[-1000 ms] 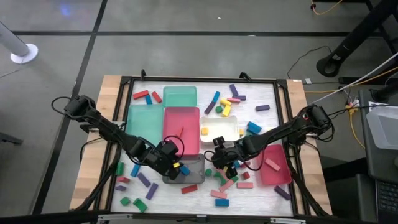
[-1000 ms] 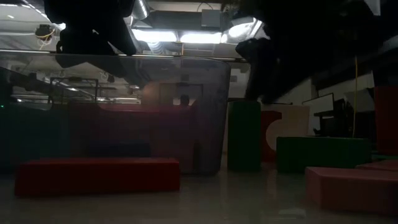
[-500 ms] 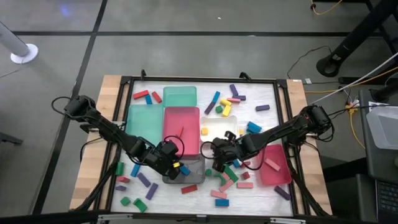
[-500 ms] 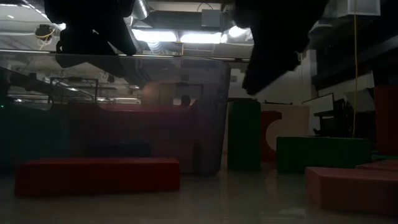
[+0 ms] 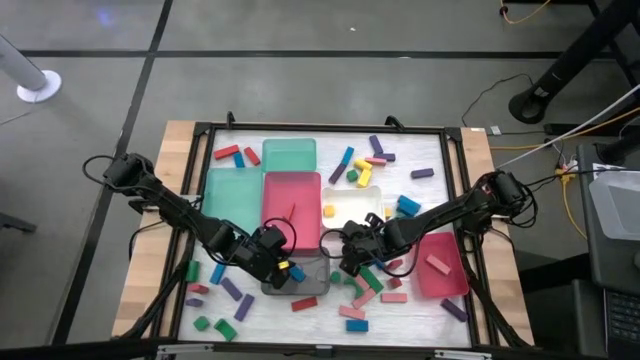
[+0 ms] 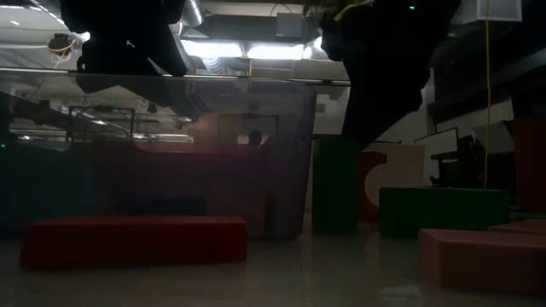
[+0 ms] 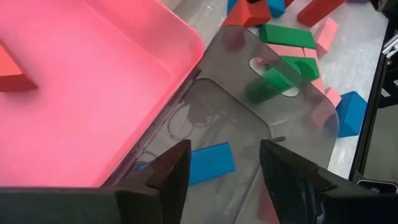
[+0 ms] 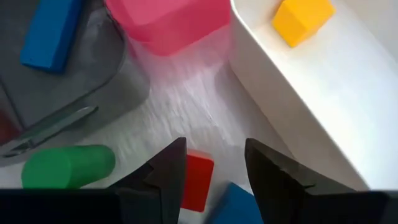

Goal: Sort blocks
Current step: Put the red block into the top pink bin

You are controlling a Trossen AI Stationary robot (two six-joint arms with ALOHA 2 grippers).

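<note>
My left gripper point(image 5: 283, 268) point(image 7: 224, 149) hangs open over the smoky grey tray point(image 5: 312, 286), where a blue bar point(image 7: 208, 163) lies flat on the floor. My right gripper point(image 5: 350, 254) point(image 8: 214, 149) is open and low over the table, in the gap between the grey tray point(image 8: 74, 93), the pink tray point(image 8: 168, 22) and the white tray point(image 8: 323, 106). A small red block point(image 8: 198, 180) lies on the table just below and between its fingers. A green cylinder point(image 8: 68, 167) and a blue block point(image 8: 233, 205) lie beside it. A yellow block point(image 8: 303, 18) sits in the white tray.
Two green trays point(image 5: 289, 153) point(image 5: 232, 200) and the pink tray point(image 5: 291, 205) fill the table's left middle; a red tray point(image 5: 440, 265) sits at the right. Loose blocks crowd the near edge point(image 5: 360, 300) and the far edge point(image 5: 360, 160). A black frame point(image 5: 460, 200) rims the table.
My right gripper has turned and moved slightly toward the far side, settling by the corner of the grey tray. My left gripper and the blocks have stayed where they were.
</note>
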